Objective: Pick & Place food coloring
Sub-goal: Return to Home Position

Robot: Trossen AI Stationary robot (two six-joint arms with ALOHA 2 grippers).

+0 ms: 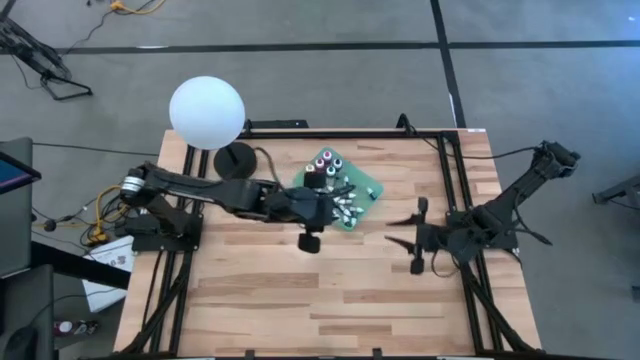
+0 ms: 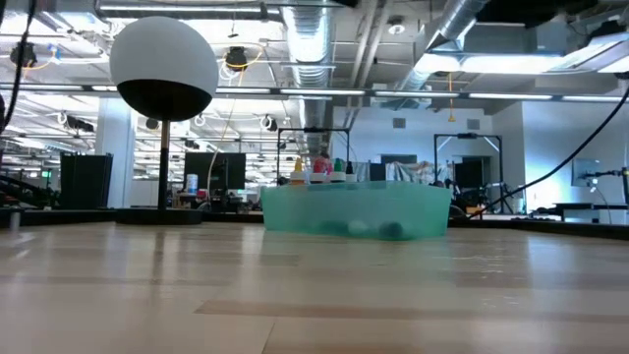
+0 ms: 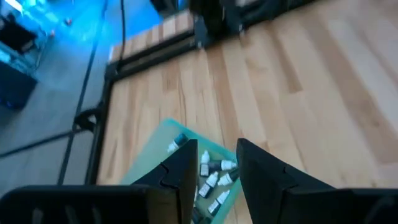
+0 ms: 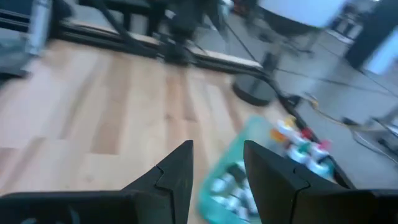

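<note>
A flat green tray (image 1: pixel 368 188) lies on the wooden table at its far middle. The food coloring is in it: a few small bottles (image 1: pixel 325 160) stand upright at its far end, and several white-capped ones (image 3: pixel 214 177) lie on their sides. My left gripper (image 3: pixel 216 158) hangs open above the lying bottles, slanting down, with nothing between its fingers. My right gripper (image 1: pixel 398 230) is open to the right of the tray and points toward it. The low view shows the tray (image 2: pixel 354 211) and the upright bottles (image 2: pixel 319 169), but no gripper.
A white globe lamp (image 1: pixel 207 112) on a black round base (image 1: pixel 237 160) stands at the far left, close to the tray. A black frame rail (image 1: pixel 350 132) runs along the far edge. Bare wood (image 1: pixel 330 300) fills the near half of the table.
</note>
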